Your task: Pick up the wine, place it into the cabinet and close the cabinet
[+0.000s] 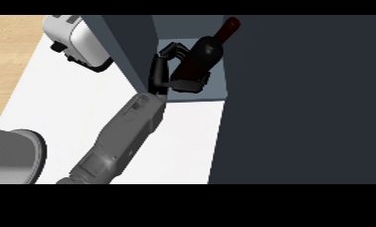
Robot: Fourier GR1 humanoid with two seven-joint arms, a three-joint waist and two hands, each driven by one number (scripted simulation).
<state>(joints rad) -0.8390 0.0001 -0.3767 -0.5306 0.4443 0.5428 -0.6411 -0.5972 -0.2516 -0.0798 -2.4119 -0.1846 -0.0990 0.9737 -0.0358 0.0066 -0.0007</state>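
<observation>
While the dark cabinet door is filling the right side of the head view, a grey forearm is reaching up from the lower edge into the open cabinet, and its black hand is curling its fingers and thumb around the body of the wine. The bottle is being held in the hand, tilting with its red-capped neck pointing up and to the right. A white toaster is standing on the white counter just left of the cabinet's side wall.
</observation>
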